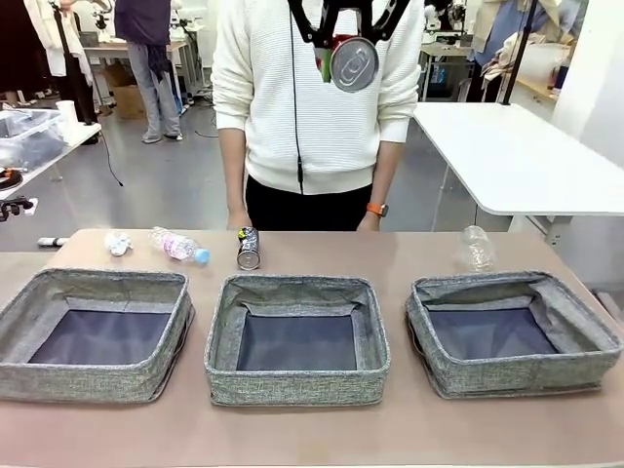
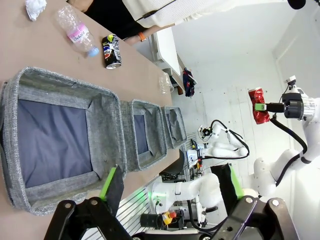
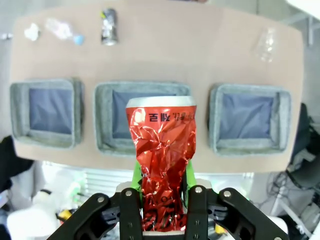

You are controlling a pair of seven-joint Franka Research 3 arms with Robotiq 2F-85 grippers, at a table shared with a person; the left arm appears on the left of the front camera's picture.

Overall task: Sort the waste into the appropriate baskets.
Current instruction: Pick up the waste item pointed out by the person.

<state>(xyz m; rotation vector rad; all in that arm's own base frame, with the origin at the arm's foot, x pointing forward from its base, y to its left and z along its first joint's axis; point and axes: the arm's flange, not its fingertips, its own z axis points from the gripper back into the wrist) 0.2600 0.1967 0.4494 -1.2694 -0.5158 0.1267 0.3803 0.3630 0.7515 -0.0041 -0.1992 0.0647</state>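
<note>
nothing sorted yet: all 3 baskets (image 1: 292, 284) empty. right gripper (image 3: 162, 172) clenched on red can (image 3: 162, 165), high over the table (image 1: 390, 255). left gripper (image 2: 172, 182) wide open, empty. paper wad (image 1: 118, 242), blue-cap bottle (image 1: 178, 245), dark can (image 1: 249, 248), clear bottle (image 1: 475, 248) lie at far edge, to do.

Pale brown tabletop (image 1: 390, 255), rounded corners. Person in cream ribbed knit sweater (image 1: 312, 97) stands at its far edge; orange wristband (image 1: 377, 209) on one wrist. Small black-and-white marker pen (image 1: 51, 241) lies just beside its far left corner. White rectangular table (image 1: 517, 156) stands beyond, right.
</note>
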